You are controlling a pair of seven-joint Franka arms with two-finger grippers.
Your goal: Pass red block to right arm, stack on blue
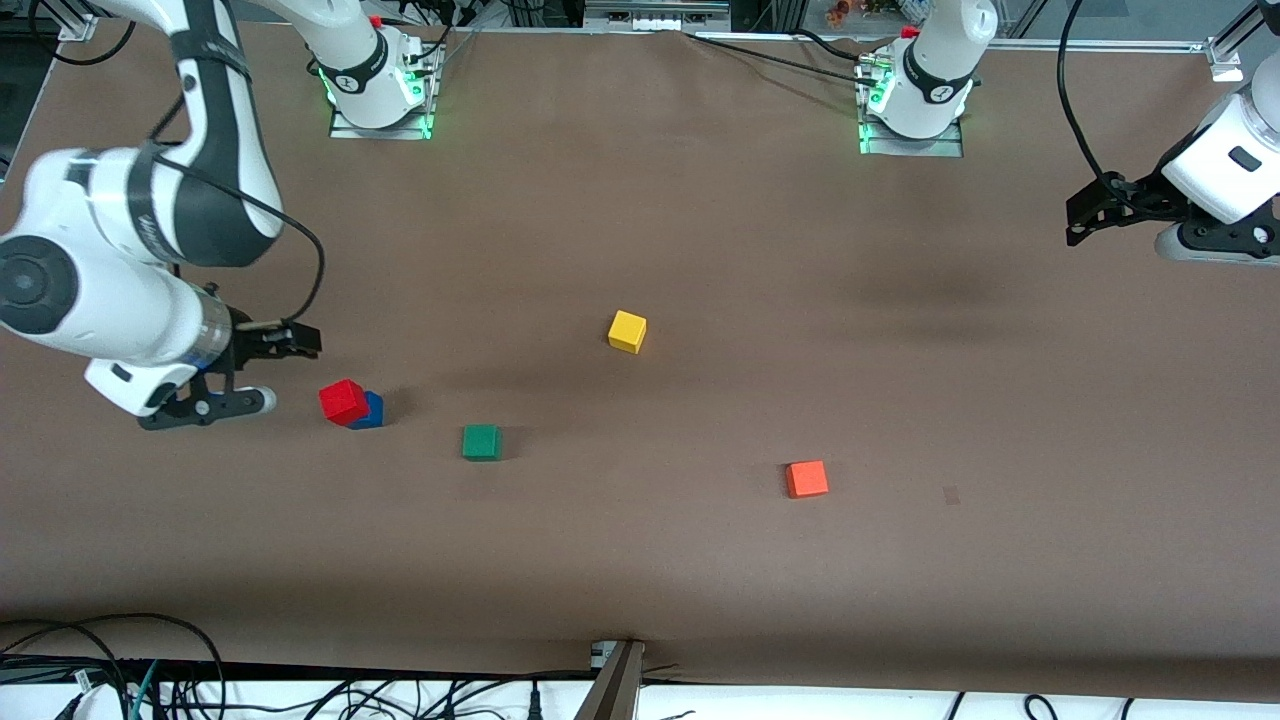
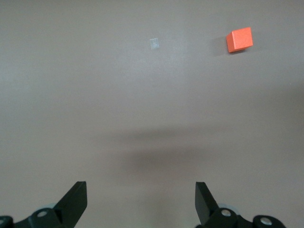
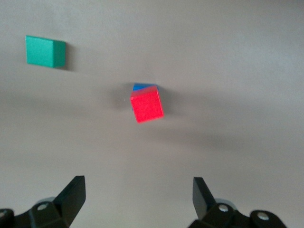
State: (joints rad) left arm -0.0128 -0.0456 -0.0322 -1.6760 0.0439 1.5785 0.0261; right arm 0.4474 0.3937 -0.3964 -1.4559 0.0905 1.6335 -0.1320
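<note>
The red block (image 1: 343, 401) sits on top of the blue cube (image 1: 370, 413), turned a little askew, toward the right arm's end of the table. In the right wrist view the red block (image 3: 147, 106) covers most of the blue cube (image 3: 145, 87). My right gripper (image 1: 279, 372) is open and empty, apart from the stack, with bare table between its fingers (image 3: 139, 194). My left gripper (image 1: 1078, 220) waits open and empty, raised at the left arm's end of the table, and holds nothing in the left wrist view (image 2: 141, 199).
A green cube (image 1: 481, 442) lies near the stack and also shows in the right wrist view (image 3: 45, 51). A yellow cube (image 1: 627, 331) lies mid-table. An orange-red cube (image 1: 806, 479) lies nearer the front camera and shows in the left wrist view (image 2: 239, 39).
</note>
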